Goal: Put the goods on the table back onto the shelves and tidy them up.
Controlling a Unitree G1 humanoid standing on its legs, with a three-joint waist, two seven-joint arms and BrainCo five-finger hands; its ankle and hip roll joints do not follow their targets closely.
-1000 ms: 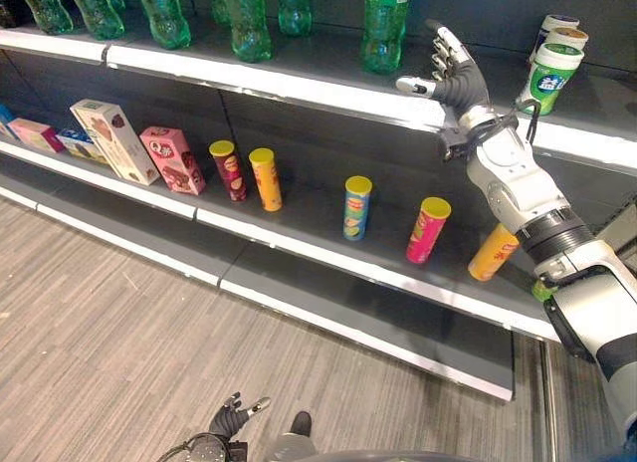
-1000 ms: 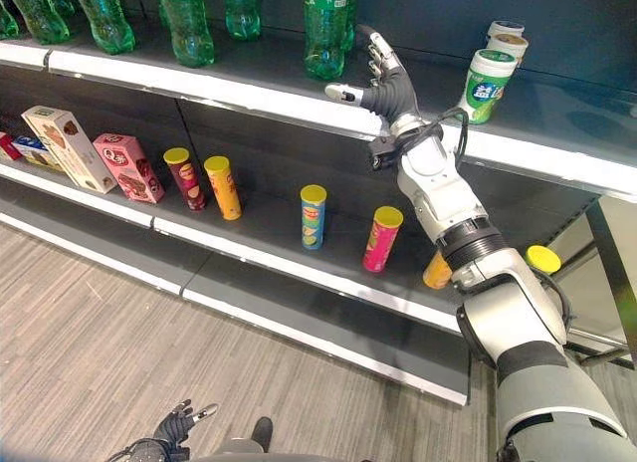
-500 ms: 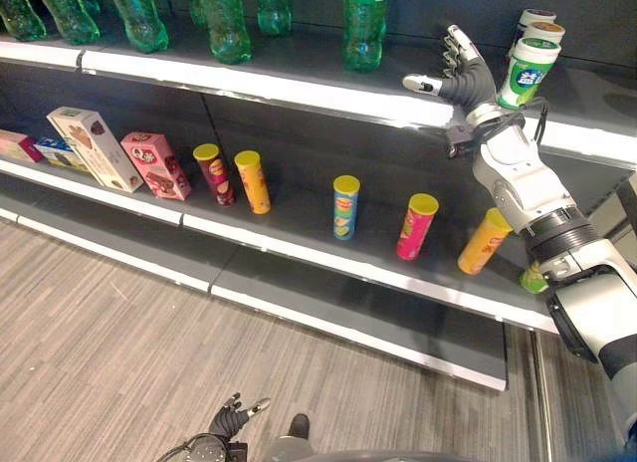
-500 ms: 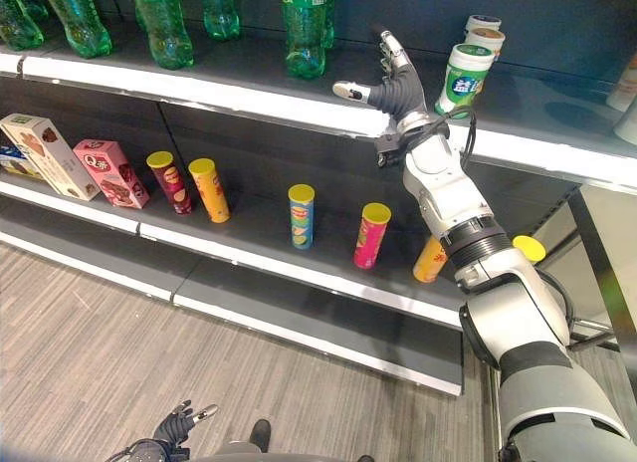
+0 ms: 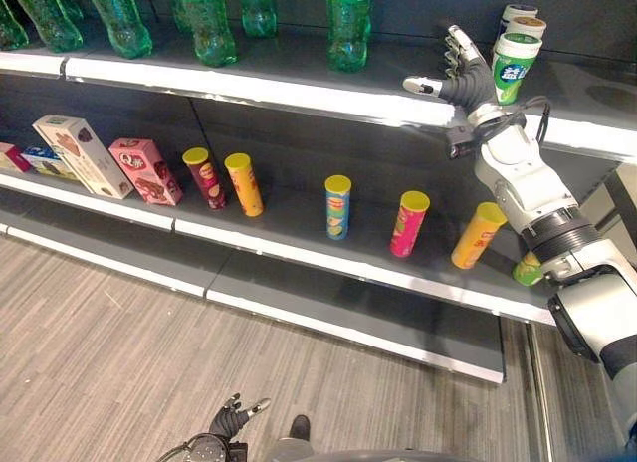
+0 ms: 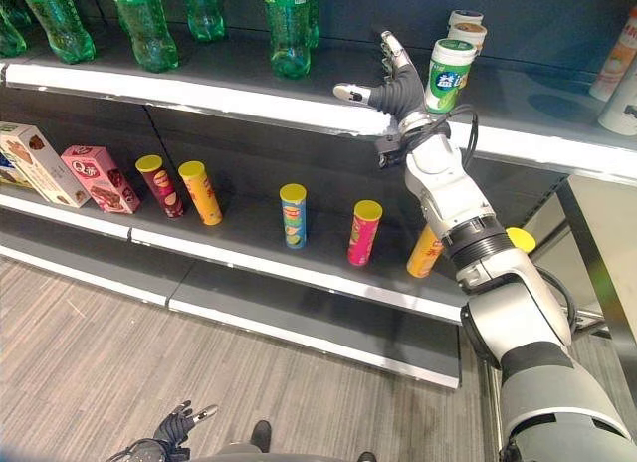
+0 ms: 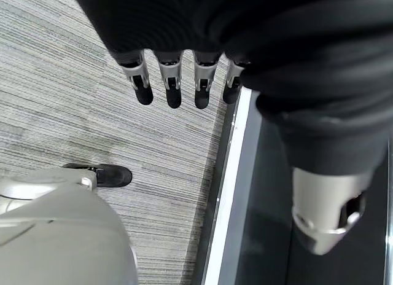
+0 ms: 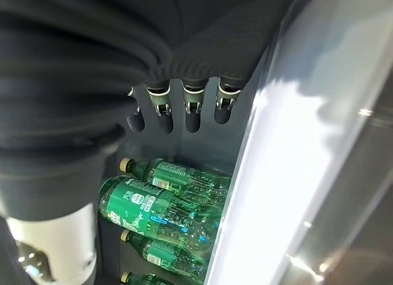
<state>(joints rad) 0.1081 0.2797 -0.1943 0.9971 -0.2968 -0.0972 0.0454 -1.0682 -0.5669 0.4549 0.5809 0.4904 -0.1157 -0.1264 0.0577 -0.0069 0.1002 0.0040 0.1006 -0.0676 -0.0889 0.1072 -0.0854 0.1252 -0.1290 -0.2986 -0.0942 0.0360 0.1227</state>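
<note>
R hand (image 5: 460,76) is raised at the upper shelf (image 5: 299,89) edge, approx. 1 o'clock in the head view, fingers spread straight, nothing held. The white-green tub (image 5: 513,64) stands just beside it at its 3 o'clock; contact can't be told. L hand (image 5: 231,420) hangs low at 6 o'clock, fingers relaxed, empty.

Step in hand, by judgement: the tub is to be nudged back or straightened. Best done w/ a slow sideways push low on the tub, so it isn't tipped into the 2 tubs (image 5: 523,20) behind.

Counts in the left eye view: 3 tubs; approx. 8 green bottles (image 5: 347,22) on the upper shelf, more possibly cut off. Lower shelf (image 5: 299,245): 5 chip cans (image 5: 337,206), a 6th green one partly hidden by the arm; approx. 4 boxes (image 5: 145,169) at 9 o'clock.
</note>
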